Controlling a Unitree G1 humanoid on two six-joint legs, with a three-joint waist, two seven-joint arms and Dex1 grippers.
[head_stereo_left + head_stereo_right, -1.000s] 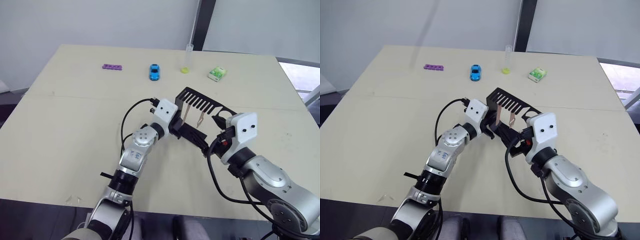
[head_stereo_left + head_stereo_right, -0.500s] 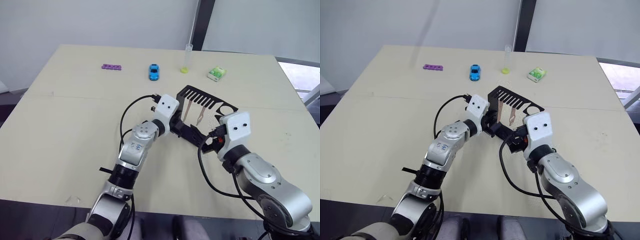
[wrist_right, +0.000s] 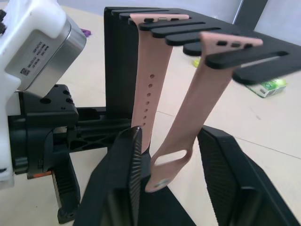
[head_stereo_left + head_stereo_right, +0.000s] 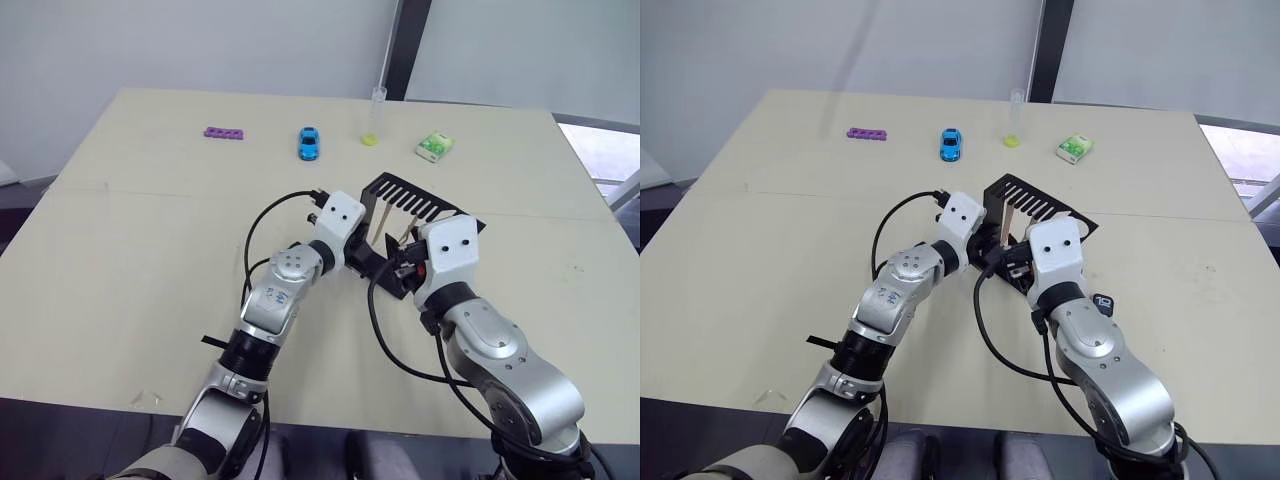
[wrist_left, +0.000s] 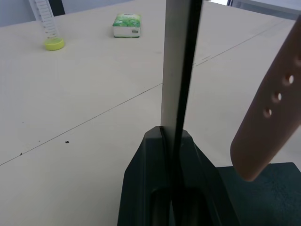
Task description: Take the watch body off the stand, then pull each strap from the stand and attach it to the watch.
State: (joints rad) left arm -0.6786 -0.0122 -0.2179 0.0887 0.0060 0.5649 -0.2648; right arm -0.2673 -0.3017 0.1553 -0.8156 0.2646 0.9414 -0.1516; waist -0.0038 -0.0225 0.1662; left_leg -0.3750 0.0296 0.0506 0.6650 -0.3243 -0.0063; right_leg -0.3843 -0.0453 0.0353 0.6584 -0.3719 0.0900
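The black stand (image 4: 420, 207) stands mid-table, and my left gripper (image 5: 171, 141) is shut on its thin upright sheet. Two pale pink straps (image 3: 148, 80) (image 3: 197, 103) hang from the comb-slotted top arm. My right gripper (image 3: 171, 174) is open at the stand's right side, its two fingers either side of the straps' lower ends, with the looped end of the nearer strap between them. The watch body (image 4: 1102, 301), small and black with light digits, lies on the table just right of my right forearm.
Along the far edge of the table (image 4: 120, 250) lie a purple piece (image 4: 225, 133), a blue toy car (image 4: 309, 143), an upright tube with a yellow-green base (image 4: 375, 115) and a green-white box (image 4: 434, 148).
My right gripper has swung left from beside the stand to the hanging straps. The left arm has pushed forward a little, still holding the stand.
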